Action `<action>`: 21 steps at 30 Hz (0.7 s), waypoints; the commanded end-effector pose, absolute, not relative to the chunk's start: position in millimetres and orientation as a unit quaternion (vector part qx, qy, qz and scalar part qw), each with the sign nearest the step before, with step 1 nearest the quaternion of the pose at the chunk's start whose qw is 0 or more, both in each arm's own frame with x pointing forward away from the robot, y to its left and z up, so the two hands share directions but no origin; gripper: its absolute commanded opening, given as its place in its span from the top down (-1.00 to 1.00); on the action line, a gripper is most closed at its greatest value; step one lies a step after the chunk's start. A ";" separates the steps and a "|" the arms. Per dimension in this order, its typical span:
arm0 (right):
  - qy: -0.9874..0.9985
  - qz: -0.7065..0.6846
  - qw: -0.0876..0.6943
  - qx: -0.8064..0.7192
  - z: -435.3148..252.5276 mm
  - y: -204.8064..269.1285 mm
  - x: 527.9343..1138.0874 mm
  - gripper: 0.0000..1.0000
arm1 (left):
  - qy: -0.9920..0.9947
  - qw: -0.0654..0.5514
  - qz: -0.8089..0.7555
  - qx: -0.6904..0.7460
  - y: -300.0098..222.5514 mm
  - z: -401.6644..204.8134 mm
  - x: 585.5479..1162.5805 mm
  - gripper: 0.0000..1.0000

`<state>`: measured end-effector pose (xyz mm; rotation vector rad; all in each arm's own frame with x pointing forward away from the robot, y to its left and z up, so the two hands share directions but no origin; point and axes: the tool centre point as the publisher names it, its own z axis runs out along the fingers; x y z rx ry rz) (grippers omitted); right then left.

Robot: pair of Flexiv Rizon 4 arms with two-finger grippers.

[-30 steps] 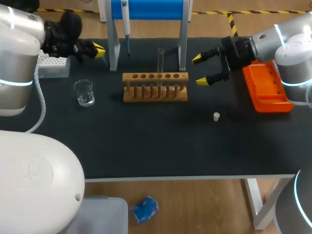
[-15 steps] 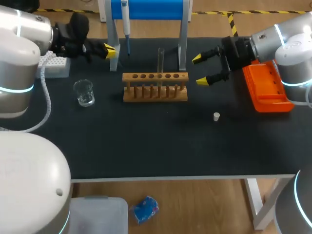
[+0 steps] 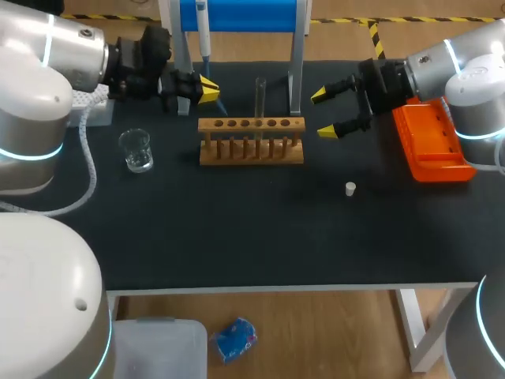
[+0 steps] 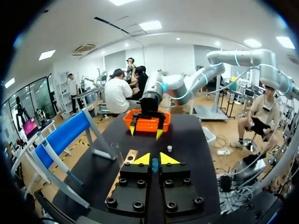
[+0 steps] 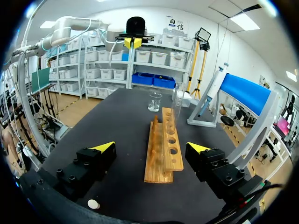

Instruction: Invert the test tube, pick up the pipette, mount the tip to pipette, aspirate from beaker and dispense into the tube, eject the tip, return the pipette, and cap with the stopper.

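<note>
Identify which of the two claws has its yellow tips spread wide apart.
The right claw, beside the wooden rack: its tips stand far apart, while those of the left claw nearly touch.

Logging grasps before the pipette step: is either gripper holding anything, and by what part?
The right gripper is open and holds nothing. The left gripper cannot be told; the pipette hangs on its stand beside it, ungripped.

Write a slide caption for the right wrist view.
Open right gripper faces the rack end-on; a tube stands in it, beaker beyond, stopper beside the gripper.
</note>
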<state>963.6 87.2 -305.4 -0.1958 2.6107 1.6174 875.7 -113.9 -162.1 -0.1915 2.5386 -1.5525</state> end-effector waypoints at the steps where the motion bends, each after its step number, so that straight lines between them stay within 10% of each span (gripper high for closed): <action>1: 0.849 0.524 0.032 -0.064 -304.8 87.1 963.2 -1.00 | 0.848 0.084 -0.520 -0.066 -112.9 -162.1 870.3 1.00; 21: 0.849 0.524 0.032 -0.064 -304.8 87.1 963.2 -1.00 | 0.859 0.063 -0.506 -0.038 -170.9 -166.2 852.1 1.00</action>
